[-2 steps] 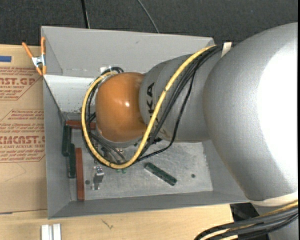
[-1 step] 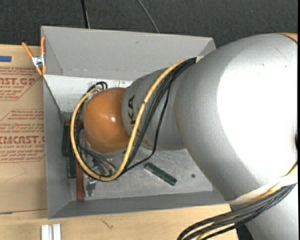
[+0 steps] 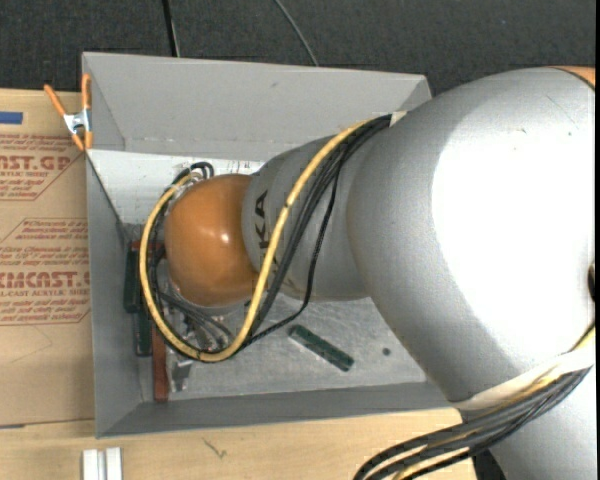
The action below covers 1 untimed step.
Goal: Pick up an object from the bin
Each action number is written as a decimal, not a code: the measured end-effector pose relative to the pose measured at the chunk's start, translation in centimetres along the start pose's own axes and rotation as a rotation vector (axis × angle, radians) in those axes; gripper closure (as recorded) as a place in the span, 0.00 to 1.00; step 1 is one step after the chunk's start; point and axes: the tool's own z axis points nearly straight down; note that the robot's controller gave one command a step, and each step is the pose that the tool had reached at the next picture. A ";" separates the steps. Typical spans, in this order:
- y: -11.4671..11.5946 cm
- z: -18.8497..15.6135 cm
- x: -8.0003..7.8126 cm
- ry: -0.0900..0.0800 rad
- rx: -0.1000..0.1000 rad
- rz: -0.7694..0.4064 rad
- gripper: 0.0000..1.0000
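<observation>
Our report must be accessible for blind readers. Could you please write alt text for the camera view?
A large silver robot arm reaches from the right into a grey metal bin, its orange wrist cover and looped cables inside, near the left wall. A dark green flat strip lies on the bin floor nearby.

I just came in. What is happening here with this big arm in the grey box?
A silver robot arm reaches from the right into a grey metal bin. Its orange wrist cover sits low at the bin's left side, near a dark green piece and a reddish-brown piece along the left wall. A dark green flat strip lies apart on the floor. Whether anything is held, I cannot tell.
</observation>
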 end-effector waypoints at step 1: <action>-0.5 -0.7 -0.5 0.011 0.001 -0.213 0.00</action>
